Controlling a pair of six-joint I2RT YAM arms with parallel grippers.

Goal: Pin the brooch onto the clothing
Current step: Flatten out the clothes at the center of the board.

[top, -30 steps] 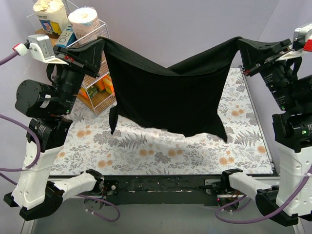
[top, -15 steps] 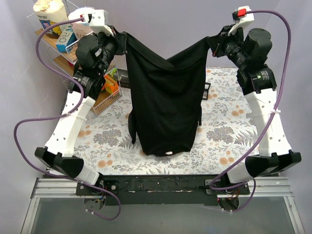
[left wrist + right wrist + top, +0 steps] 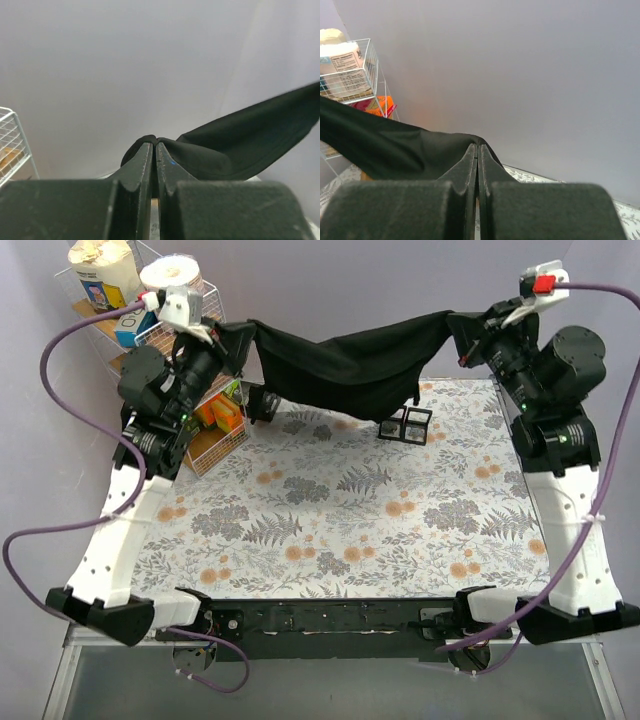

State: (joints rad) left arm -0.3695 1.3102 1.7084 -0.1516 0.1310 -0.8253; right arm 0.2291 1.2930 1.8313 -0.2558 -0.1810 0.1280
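The black T-shirt (image 3: 350, 365) hangs stretched in the air over the far edge of the table, held at both ends. My left gripper (image 3: 243, 337) is shut on its left end; the left wrist view shows cloth (image 3: 235, 145) pinched between the jaws of this gripper (image 3: 154, 146). My right gripper (image 3: 462, 328) is shut on its right end; the right wrist view shows cloth (image 3: 395, 150) pinched at the tips of this gripper (image 3: 478, 147). The brooch is not visible in any view.
A white wire rack (image 3: 190, 390) with paper rolls and boxes stands at the far left beside the left arm. Small black square frame boxes (image 3: 405, 424) sit under the shirt at the far middle. The floral cloth (image 3: 340, 530) covers the table.
Both arms carried the shirt back and lower towards the far edge. The shirt went from hanging long over the table's middle to stretched wide and sagging at the back.
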